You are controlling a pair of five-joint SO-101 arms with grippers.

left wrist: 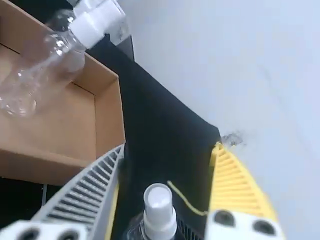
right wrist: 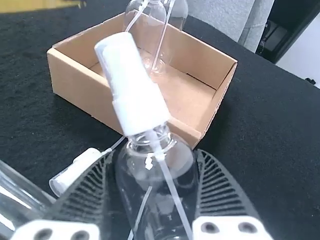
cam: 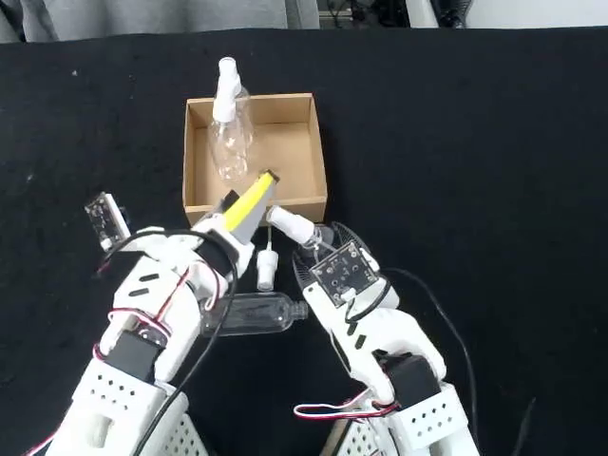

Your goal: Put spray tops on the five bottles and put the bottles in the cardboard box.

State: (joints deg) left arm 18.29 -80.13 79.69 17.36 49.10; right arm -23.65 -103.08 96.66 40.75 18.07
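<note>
High view: on the black table stands the cardboard box. Inside it two leaning bottles with spray tops rest against the far left corner. The left hand, with its yellow finger, hangs over the box's near wall. Just beside it the right hand pinches the held bottle, whose top points toward the box. A loose spray top lies on the table between the arms. Nearer them, the uncapped bottle lies on its side.

Left wrist view: the left hand is spread and grips nothing. A white spray top on a clear neck sits in the gap, apart from both fingers. Beyond are the cardboard box and the leaning bottles.

Right wrist view: the right hand is pressed onto the held bottle from both sides. Its seated spray top is tilted on the neck. The loose spray top and the uncapped bottle lie beside it. The cardboard box with the leaning bottles is beyond.
</note>
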